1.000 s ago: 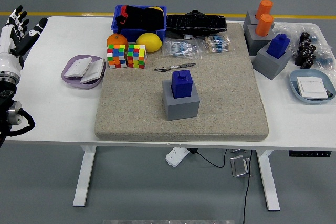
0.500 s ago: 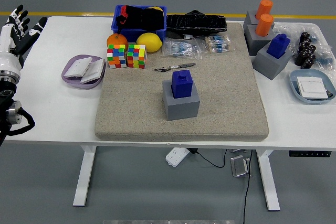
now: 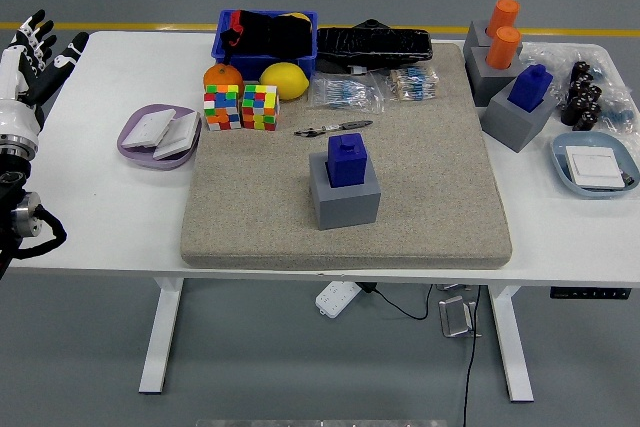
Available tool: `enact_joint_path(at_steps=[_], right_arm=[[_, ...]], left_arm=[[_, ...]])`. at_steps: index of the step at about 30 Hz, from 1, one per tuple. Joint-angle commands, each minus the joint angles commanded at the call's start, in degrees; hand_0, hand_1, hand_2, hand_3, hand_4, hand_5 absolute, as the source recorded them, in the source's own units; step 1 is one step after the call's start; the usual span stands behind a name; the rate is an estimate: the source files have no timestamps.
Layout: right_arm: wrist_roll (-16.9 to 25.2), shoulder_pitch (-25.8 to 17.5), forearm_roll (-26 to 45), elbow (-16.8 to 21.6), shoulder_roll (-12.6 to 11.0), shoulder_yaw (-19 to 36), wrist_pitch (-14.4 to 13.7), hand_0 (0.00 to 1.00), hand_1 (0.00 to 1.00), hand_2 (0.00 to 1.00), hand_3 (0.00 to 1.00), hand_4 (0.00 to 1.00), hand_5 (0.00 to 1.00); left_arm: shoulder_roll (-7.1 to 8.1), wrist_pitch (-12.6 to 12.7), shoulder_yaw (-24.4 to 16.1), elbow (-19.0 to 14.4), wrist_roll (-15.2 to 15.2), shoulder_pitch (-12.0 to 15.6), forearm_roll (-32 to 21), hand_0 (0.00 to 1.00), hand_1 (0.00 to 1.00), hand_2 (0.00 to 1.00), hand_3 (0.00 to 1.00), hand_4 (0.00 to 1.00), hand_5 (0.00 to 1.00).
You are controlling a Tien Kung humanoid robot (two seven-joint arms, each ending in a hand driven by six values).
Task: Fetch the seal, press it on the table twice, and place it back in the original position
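A blue seal stands upright in a grey block holder in the middle of the beige mat. My left hand hovers at the far left edge of the table, fingers spread, holding nothing, far from the seal. The right arm is out of view. A second blue seal sits in a grey holder at the right edge of the mat, and two orange seals stand in a grey holder behind it.
Two colourful cubes, an orange and a lemon lie at the mat's back left. A purple dish is left of the mat, a blue bin behind, a pen, a light blue tray far right.
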Motion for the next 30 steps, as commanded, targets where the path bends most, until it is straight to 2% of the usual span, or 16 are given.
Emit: enact_joint_path(at_steps=[10,30], right_arm=[[0.0,0.2,0.1,0.0,0.2,0.0,0.0,0.787,0.721,0.725,0.662,0.809,0.488],[0.0,0.3,0.3,0.0,0.0,0.1,0.0,0.787,0.720,0.725,0.661,0.807,0.486]], left_arm=[[0.03,0.0,-1.3,-0.1,0.1,-0.2,0.3,0.946,0.928,0.930,0.954,0.936,0.472],[0.44,0.0,-0.9,-0.4,0.2,-1.0,0.2,0.943,0.923,0.924,0.948,0.931,0.468]])
